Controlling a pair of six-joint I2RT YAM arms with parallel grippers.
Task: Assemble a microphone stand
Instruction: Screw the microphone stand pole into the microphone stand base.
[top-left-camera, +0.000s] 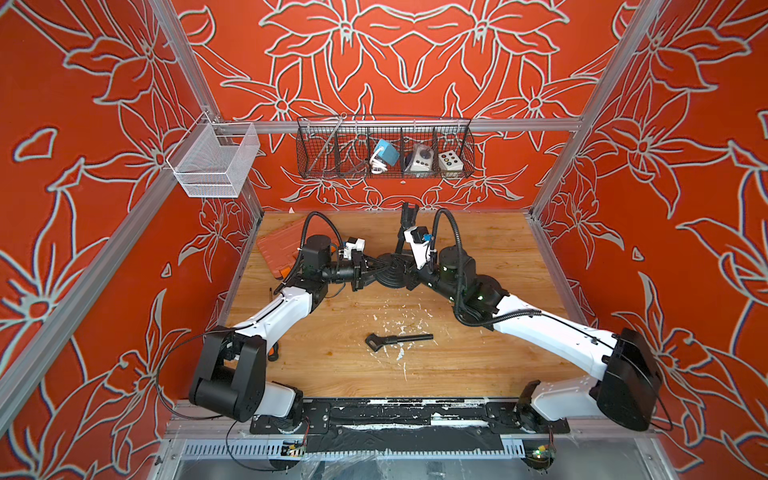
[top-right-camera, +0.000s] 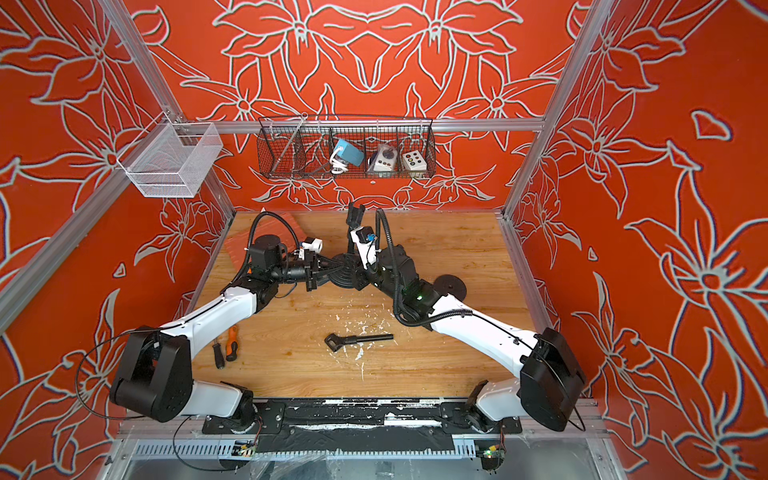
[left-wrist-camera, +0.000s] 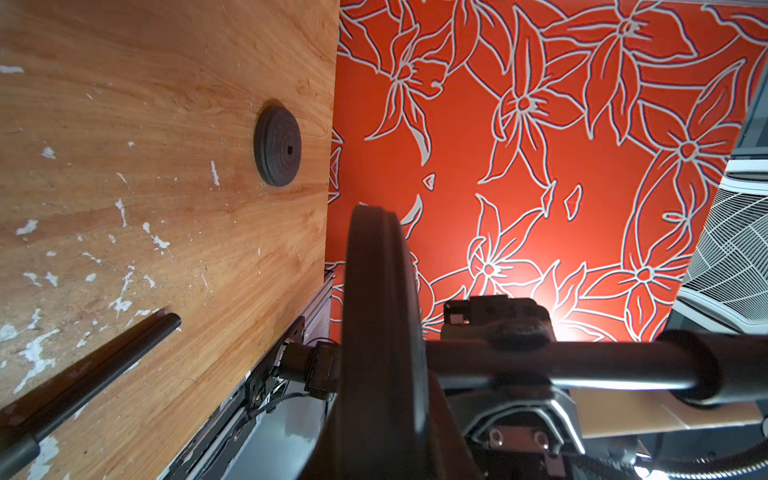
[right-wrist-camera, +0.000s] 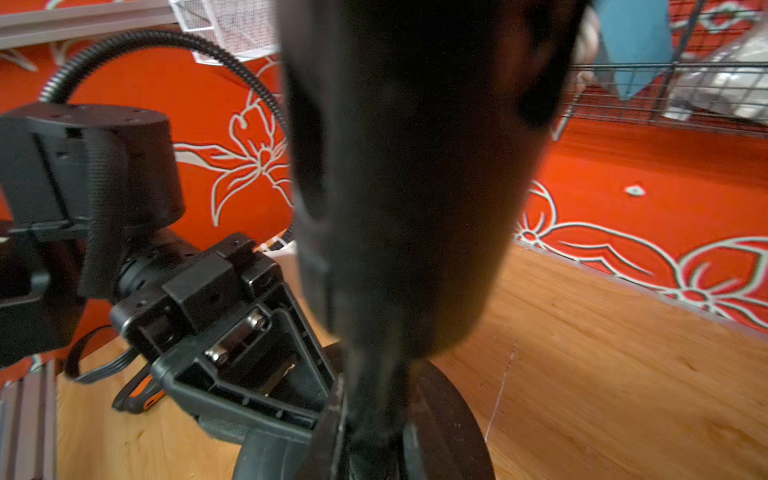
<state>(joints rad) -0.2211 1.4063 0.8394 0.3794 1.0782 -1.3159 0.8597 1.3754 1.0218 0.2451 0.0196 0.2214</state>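
Left claw (top-left-camera: 376, 269) clamped on the rim of the round black base (top-left-camera: 390, 277), which is held up above the wooden table (top-left-camera: 478, 365). Right claw (right-wrist-camera: 374, 415) closed around the black pole (top-left-camera: 400, 243) just above that base. The pole rises from the centre of the base and carries a clip (top-left-camera: 409, 212) at its top. A second black disc (top-right-camera: 451, 284) lies beside the right arm. A loose black rod (top-left-camera: 399, 340) lies nearer the front, well apart from the stand.
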